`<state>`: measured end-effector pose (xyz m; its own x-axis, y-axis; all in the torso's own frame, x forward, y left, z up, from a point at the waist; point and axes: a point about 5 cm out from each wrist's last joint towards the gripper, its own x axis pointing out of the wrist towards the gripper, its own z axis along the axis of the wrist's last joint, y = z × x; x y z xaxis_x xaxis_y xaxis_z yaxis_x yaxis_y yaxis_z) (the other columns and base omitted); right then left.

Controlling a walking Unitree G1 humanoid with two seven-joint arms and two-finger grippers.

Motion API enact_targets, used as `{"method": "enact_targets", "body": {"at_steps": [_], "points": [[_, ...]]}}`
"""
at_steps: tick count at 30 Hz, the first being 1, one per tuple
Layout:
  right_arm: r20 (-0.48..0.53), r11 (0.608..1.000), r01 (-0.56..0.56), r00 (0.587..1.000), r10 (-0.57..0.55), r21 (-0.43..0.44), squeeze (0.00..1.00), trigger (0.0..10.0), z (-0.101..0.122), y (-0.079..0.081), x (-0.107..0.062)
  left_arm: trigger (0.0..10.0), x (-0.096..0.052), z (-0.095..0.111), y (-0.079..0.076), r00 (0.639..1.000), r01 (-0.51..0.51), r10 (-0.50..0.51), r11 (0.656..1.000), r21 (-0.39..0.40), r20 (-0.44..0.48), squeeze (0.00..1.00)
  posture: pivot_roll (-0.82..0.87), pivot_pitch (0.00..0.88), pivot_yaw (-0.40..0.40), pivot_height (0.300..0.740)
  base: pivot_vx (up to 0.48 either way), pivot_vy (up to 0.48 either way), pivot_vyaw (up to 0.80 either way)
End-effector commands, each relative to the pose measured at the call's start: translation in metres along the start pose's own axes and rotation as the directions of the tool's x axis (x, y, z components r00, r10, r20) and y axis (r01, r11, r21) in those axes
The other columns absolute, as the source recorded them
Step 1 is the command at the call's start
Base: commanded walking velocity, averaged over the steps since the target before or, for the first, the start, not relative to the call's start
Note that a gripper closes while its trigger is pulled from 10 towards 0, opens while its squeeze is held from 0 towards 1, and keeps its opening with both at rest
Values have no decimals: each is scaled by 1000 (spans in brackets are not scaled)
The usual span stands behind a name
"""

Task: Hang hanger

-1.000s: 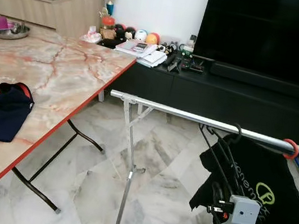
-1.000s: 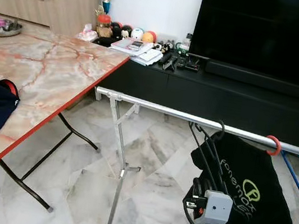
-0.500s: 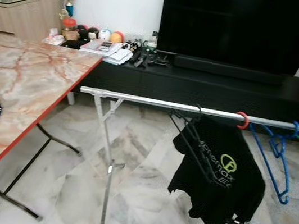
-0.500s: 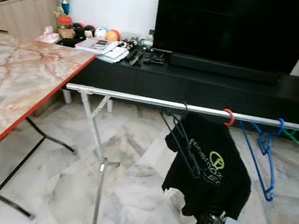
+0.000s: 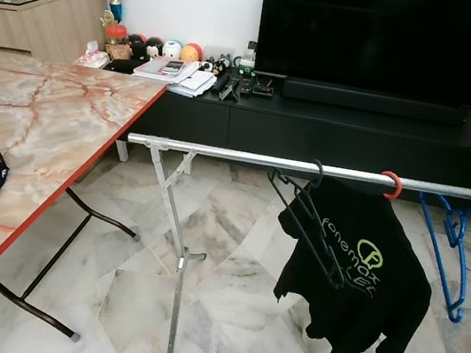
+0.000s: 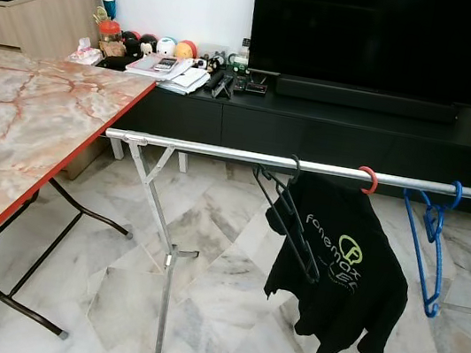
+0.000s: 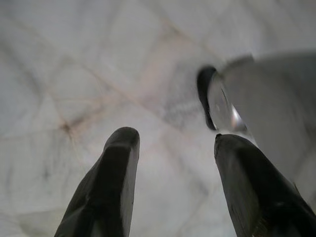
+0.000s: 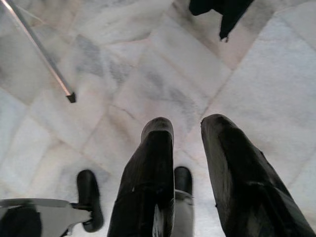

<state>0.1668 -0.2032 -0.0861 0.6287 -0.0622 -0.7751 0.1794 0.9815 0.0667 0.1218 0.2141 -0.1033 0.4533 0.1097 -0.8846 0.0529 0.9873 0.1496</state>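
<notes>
Right end effector (image 8: 186, 133) open, empty.

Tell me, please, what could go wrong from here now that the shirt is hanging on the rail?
1. The black shirt sags to one side on its hanger, whose red hook sits on the rail; a bump could slide it off.
2. Black hangers crowd against the shirt and could tangle.
3. The rack leg stands close ahead, so walking forward risks kicking it. Both the left gripper and right gripper point at the floor, empty.
</notes>
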Motion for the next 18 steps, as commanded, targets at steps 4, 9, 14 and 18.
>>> {"method": "enact_targets", "body": {"at_steps": [4,9,14,18], "points": [[-29,1000,-7,1000,7,1,0,10000,-2,2,1,10000,-2,-1,9,997,-61,66,990,-125,38,0,92,0,51,740,0,0,0],[-62,1000,10,998,-10,2,0,10000,-7,-10,-2,10000,-1,0,8,998,-39,44,993,-112,40,0,89,0,51,740,0,0,0],[-85,999,39,996,-38,9,0,10000,-14,-23,-6,10000,-1,0,6,998,-32,37,993,-116,44,0,86,0,56,740,0,0,0],[-97,998,63,993,-61,17,0,10000,-18,-30,-9,10000,-1,0,3,999,-19,22,996,-91,40,0,91,0,53,740,0,0,0]]}}
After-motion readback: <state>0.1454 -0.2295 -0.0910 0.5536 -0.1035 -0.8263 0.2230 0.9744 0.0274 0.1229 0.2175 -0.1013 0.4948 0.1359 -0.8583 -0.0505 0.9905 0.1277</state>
